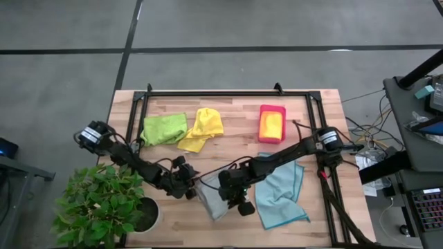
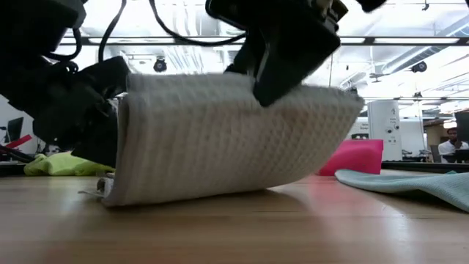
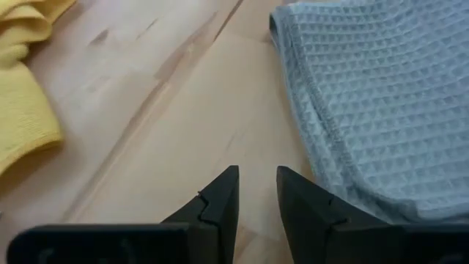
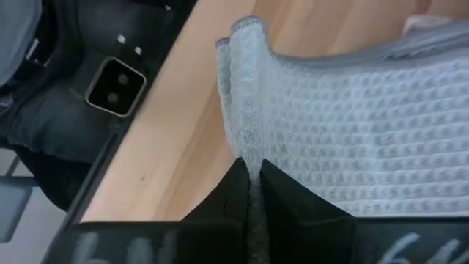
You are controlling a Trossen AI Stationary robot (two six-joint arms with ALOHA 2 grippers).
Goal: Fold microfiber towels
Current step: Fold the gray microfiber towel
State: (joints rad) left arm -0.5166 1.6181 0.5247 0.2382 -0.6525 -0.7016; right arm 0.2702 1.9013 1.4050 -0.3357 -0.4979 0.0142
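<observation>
The grey towel (image 1: 212,196) lies at the front middle of the table (image 1: 228,104), one edge lifted. The right gripper (image 4: 251,170) is clamped on that raised edge. The left gripper (image 3: 256,192) sits just beside the towel, fingers slightly apart, holding nothing. A light blue towel (image 1: 280,194) lies to the right; green (image 1: 165,128) and yellow (image 1: 202,128) towels lie behind.

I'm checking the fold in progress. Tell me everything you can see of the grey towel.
The grey towel is a soft waffle-weave cloth with a stitched hem. It lies near the table's front edge, between the two grippers, left of the light blue towel. The right gripper is shut on its doubled edge and holds that side lifted, so the cloth arches over the wood. The left gripper is beside it, fingers apart and empty.
</observation>
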